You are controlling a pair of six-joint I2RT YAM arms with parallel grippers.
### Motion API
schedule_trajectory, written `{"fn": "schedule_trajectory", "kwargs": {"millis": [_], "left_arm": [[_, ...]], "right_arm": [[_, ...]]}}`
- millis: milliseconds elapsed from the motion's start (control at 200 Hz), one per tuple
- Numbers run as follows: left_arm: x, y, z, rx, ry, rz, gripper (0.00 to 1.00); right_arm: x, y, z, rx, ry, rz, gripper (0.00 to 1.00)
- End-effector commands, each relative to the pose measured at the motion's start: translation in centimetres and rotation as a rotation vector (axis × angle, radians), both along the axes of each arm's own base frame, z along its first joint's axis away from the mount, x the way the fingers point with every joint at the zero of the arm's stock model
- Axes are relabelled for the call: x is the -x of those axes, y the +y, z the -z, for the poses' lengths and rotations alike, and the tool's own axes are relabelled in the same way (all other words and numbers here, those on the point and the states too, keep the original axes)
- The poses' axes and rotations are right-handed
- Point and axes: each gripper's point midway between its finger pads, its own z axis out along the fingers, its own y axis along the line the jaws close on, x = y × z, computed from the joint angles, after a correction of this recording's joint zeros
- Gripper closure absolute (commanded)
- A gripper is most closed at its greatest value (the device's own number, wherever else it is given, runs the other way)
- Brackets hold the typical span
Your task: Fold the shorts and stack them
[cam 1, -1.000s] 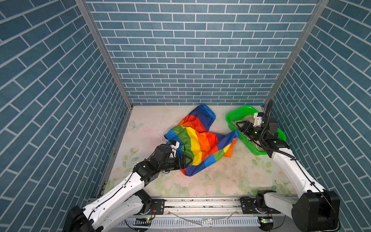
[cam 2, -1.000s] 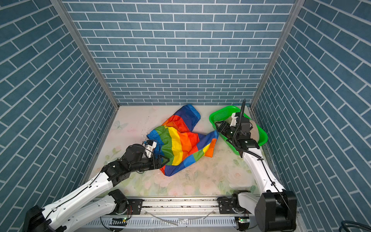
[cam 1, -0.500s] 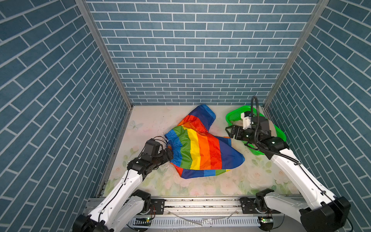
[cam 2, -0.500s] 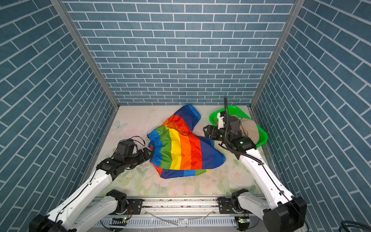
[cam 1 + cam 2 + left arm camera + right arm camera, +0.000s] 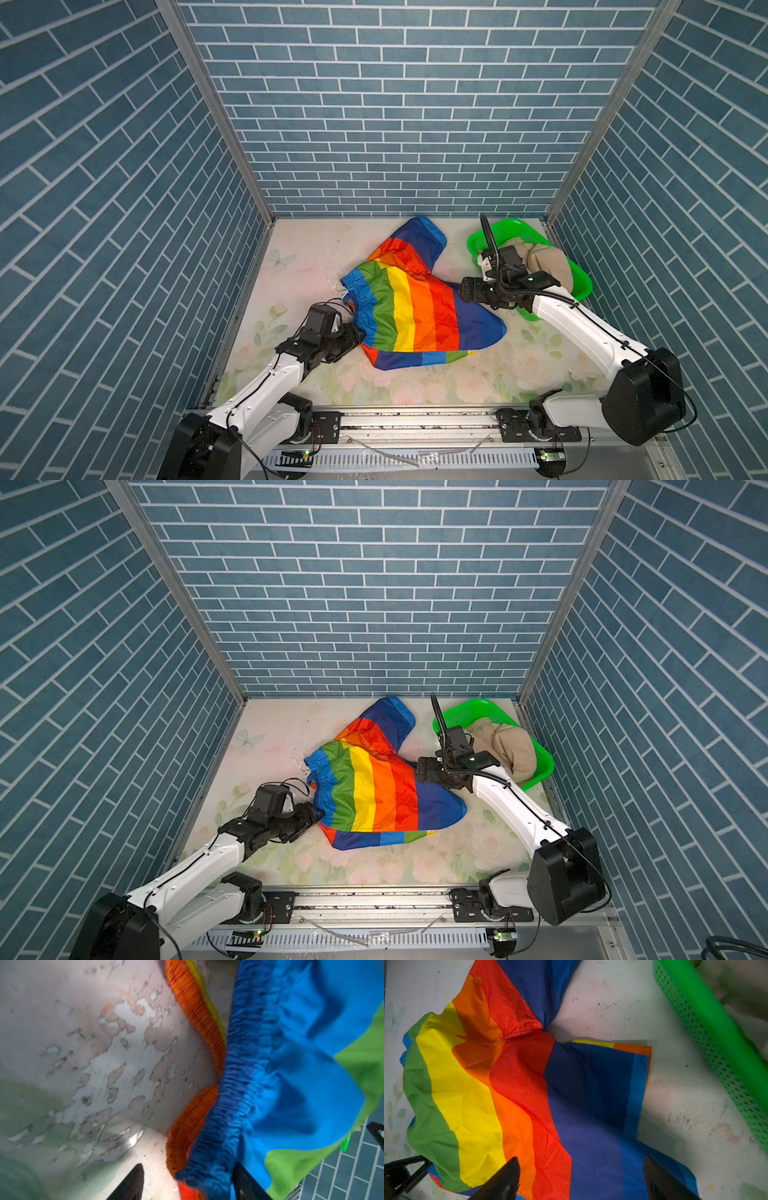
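Nearest, the left end effector point(image 5: 354, 334) sits at the gathered blue waistband of the rainbow-striped shorts point(image 5: 415, 316). Its jaws are parted with the band between them, not pinched. The shorts lie spread mid-table point(image 5: 303, 253), one leg pointing toward the back wall. Beyond, the right end effector point(image 5: 462, 291) hovers released over the dark blue leg. Farthest, the beige shorts point(image 5: 548, 262) lie bunched in the green basket point(image 5: 509, 226).
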Motion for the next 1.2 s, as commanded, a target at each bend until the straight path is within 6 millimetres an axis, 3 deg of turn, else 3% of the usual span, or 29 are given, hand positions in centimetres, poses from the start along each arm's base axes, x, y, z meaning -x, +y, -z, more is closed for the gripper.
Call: {"fn": "schedule_trajectory", "kwargs": {"millis": [0,120,235,400,510,665,750,865,960,1080,1135,1190], "left_arm": [[-1.0,-0.8,-0.5,0.054,-0.036,-0.019,0.47],[-2.2,-1.1,-1.3,0.055,-0.056,-0.026,0.66],[-2.8,-1.0,-2.0,0.025,-0.050,-0.019,1.00],[-2.8,0.4,-3.5,-0.096,-0.035,0.005,1.00],[-3.5,3.0,-6.2,-0.233,-0.077,-0.012,1.00],[-5.0,6.5,-9.6,-0.362,-0.113,-0.076,1.00],[-5.2,7.5,-10.0,-0.399,-0.094,-0.096,1.00],[-5.0,7.9,-9.1,-0.413,-0.051,-0.100,1.00],[-5.1,7.6,-8.3,-0.391,-0.034,-0.097,1.00],[-5.3,7.5,-7.8,-0.381,-0.025,-0.099,1.00],[-5.4,7.4,-7.8,-0.370,-0.028,-0.098,1.00],[-5.4,7.5,-7.9,-0.370,-0.031,-0.099,1.00]], "right_arm": [[-0.2,-0.2,-0.2,0.020,0.005,0.009,0.08],[0.0,-0.3,-0.5,0.020,0.001,0.010,0.08],[0.8,-0.7,-0.5,0.030,0.016,0.005,0.08],[2.4,-1.8,0.3,0.080,0.044,-0.027,0.10],[5.7,0.3,1.5,0.028,0.119,-0.203,0.09],[9.7,0.4,4.6,0.115,0.227,-0.288,0.07],[11.4,0.7,6.3,0.077,0.288,-0.271,0.07],[13.2,0.9,8.0,0.024,0.333,-0.232,0.07],[13.7,1.3,8.9,-0.035,0.345,-0.190,0.06],[13.0,3.3,9.2,-0.147,0.341,-0.172,0.08],[12.3,4.3,9.4,-0.189,0.335,-0.163,0.13],[11.3,5.0,9.6,-0.200,0.321,-0.155,0.30]]}}
